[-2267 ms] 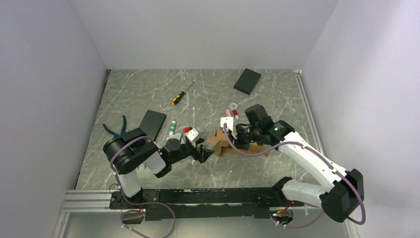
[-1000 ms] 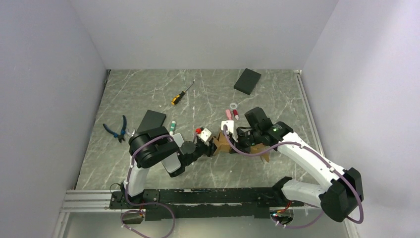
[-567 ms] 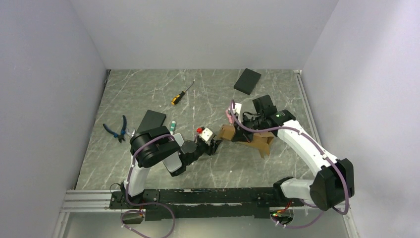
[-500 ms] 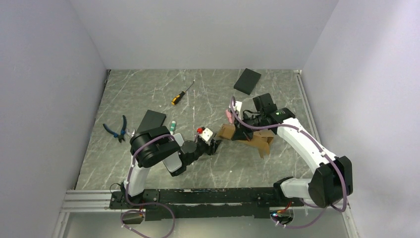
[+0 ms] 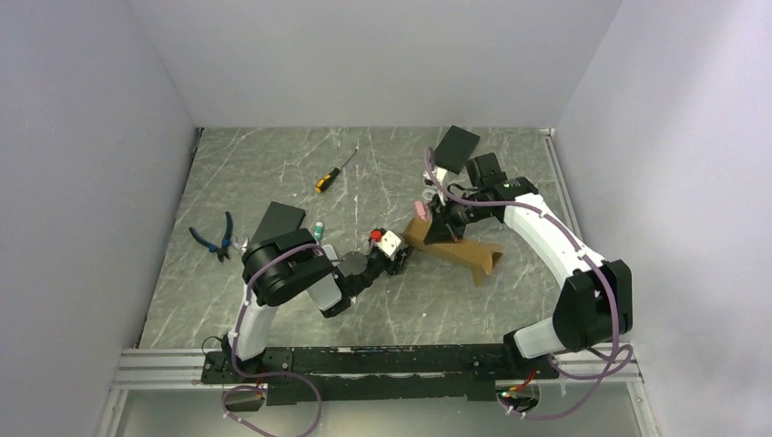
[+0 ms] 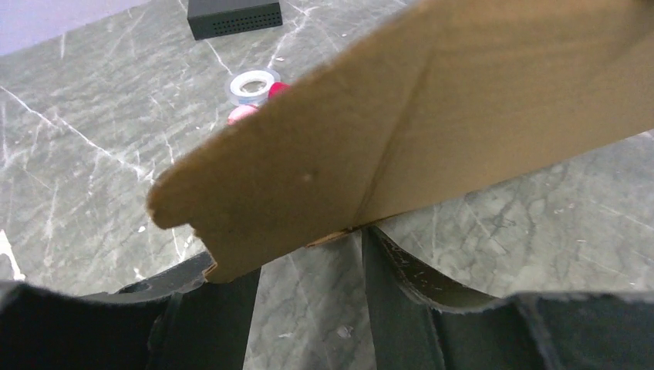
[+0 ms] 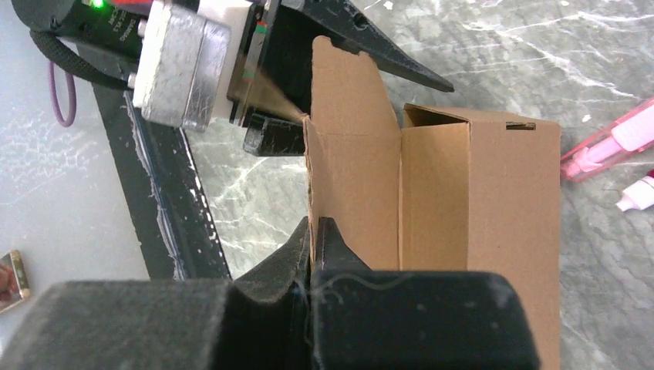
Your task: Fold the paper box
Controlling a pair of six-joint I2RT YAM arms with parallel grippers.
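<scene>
The paper box (image 5: 458, 251) is a tan cardboard carton, partly formed, lying tilted at the table's middle. In the right wrist view the paper box (image 7: 463, 193) shows an open end with an upright flap. My right gripper (image 7: 312, 228) is shut on that flap's edge; from above, my right gripper (image 5: 436, 226) is at the box's far-left end. My left gripper (image 5: 401, 257) is open at the box's left end. In the left wrist view my left gripper (image 6: 305, 270) has its fingers apart just under the cardboard flap (image 6: 401, 131), touching its lower edge.
A black slab (image 5: 454, 146) lies just behind the right arm and another (image 5: 278, 224) by the left arm. A screwdriver (image 5: 334, 170), blue pliers (image 5: 216, 234), pink markers (image 5: 421, 209) and a tape ring (image 6: 251, 82) lie on the marble table.
My right gripper has swung towards the back, taking the box's left end with it and turning the box. My left gripper has followed to the right, up to the flap.
</scene>
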